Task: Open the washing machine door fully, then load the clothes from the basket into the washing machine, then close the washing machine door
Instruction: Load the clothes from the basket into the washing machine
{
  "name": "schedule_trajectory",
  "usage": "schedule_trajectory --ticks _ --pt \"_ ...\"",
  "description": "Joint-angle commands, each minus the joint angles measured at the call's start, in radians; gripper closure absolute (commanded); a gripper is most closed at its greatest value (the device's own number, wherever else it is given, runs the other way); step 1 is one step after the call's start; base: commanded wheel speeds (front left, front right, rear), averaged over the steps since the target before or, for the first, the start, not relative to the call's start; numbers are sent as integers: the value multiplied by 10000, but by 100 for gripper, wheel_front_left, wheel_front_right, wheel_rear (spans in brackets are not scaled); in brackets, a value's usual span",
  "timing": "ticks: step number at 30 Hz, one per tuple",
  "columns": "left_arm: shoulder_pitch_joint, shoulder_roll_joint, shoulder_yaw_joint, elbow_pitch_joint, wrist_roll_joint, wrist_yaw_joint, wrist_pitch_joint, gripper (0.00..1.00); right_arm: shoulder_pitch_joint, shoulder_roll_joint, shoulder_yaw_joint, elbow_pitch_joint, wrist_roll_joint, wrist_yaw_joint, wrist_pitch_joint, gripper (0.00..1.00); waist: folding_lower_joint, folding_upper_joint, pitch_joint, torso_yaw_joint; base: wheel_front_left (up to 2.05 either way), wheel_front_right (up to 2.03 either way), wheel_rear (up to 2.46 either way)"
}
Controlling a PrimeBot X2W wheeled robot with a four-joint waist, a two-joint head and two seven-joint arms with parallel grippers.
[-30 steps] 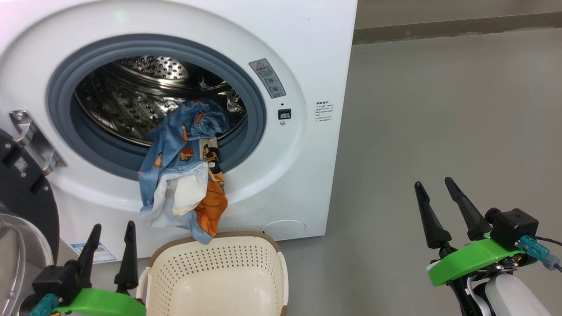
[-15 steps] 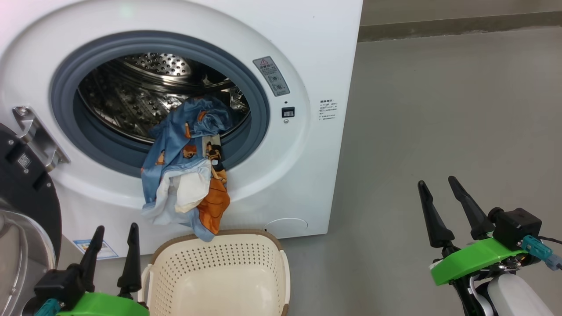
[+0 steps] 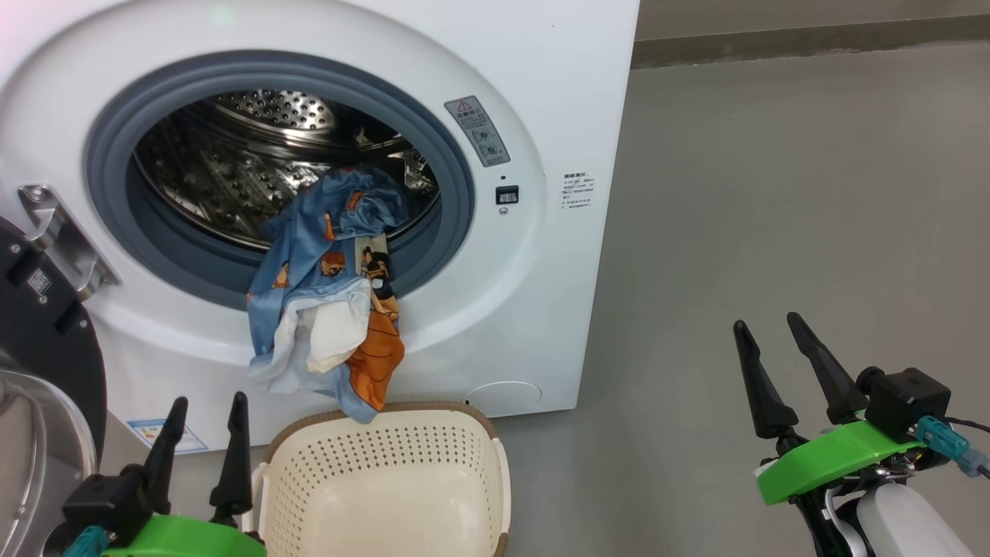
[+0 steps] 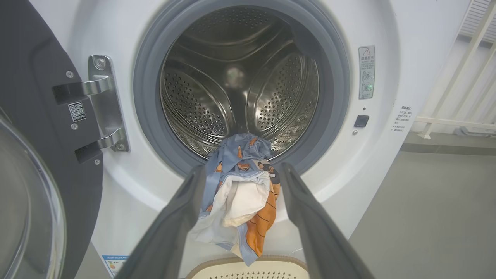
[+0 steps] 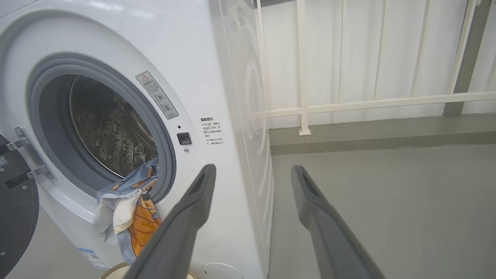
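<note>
The white washing machine (image 3: 534,93) stands open, its black door (image 3: 42,333) swung out to the left on a steel hinge (image 3: 58,240). The light-blue and orange clothes (image 3: 329,294) hang over the grey gasket (image 3: 116,209), half in the drum and half down the front, the lowest tip just above the basket (image 3: 387,480). That cream basket sits on the floor below the opening, and no cloth shows in the part of it in view. My left gripper (image 3: 207,410) is open, left of the basket. My right gripper (image 3: 769,325) is open over bare floor at the right. In the left wrist view the clothes (image 4: 240,193) show between the open fingers, farther off.
Grey floor (image 3: 773,193) stretches to the right of the machine. A white railing (image 5: 348,104) runs along the wall behind it. A blue label sticker (image 3: 158,433) marks the machine's lower left front corner.
The head camera shifted slightly, so the whole scene has slid a little. Both grippers stay open and the clothes hang as before.
</note>
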Motion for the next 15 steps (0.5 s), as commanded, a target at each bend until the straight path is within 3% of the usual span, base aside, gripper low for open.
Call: schedule_trajectory --ticks 1,15 --pt "-228 199 292 -278 -58 64 -13 0 -116 -89 193 -203 -104 73 -80 0 0 0 3 0 0 0 0" --pt "-284 268 174 -160 -165 118 99 0 -153 -60 229 -184 -78 73 -80 0 0 0 132 -42 0 0 0"
